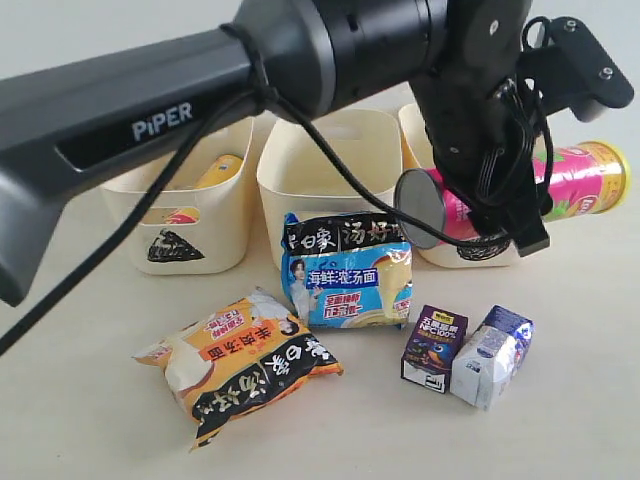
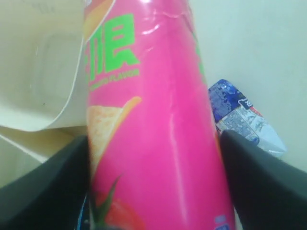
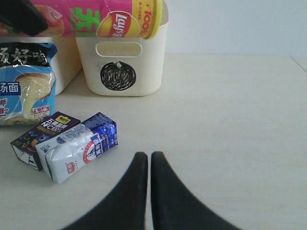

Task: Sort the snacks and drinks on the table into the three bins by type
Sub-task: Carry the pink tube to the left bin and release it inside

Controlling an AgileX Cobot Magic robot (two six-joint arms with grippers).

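Across the top of the circle-marked bin (image 3: 144,72), the left gripper (image 2: 156,167) clamps the pink chip tube (image 2: 148,96) level between its fingers (image 2: 53,182); it is on its way to the triangle-marked bin, while the right gripper (image 3: 149,191) hangs closed and empty.

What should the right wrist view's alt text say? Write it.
The right end effector, shut and empty, hovers over the table near a dark purple carton and a white-and-blue carton. Behind, a pink chip tube is held level at the rim of the circle-marked bin.
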